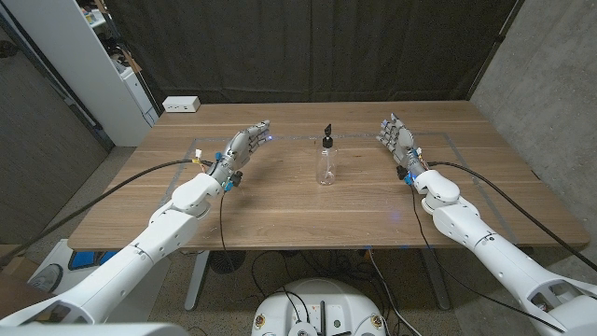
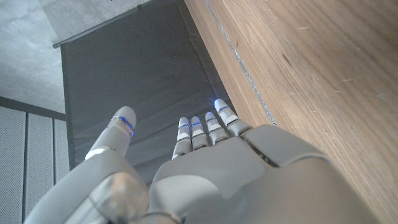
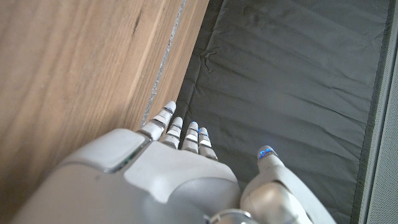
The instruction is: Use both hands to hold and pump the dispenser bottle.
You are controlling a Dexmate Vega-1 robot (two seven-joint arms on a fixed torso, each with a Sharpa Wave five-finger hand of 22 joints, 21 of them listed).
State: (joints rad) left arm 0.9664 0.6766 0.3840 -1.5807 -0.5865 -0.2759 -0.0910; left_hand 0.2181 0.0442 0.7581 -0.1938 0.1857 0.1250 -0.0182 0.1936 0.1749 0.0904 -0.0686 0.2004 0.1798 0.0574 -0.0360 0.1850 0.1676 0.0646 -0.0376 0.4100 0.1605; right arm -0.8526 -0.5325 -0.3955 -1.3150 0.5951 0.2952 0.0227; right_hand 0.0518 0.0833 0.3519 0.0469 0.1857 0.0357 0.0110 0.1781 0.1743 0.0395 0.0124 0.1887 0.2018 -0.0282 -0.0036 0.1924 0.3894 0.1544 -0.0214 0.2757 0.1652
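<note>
Starting from nothing done: you have not yet touched the bottle (image 1: 326,161), which stands upright at the centre of the table (image 1: 280,210), well apart from both hands. Your left hand (image 1: 242,149) is at about 9 o'clock from it, your right hand (image 1: 398,142) at about 3 o'clock; each holds nothing, fingers stretched out and a little apart, thumb set off to the side. By my reading the whole job is still ahead: close in from both sides, steady the body with one hand, press the pump with the other.

The bottle is clear, rounded plastic with a narrow neck and a small black pump head; it looks light and smooth, so it may tip or slip under a sideways push. The table is matte, grained wood. Behind hangs a dark, creased cloth (image 3: 292,74).
</note>
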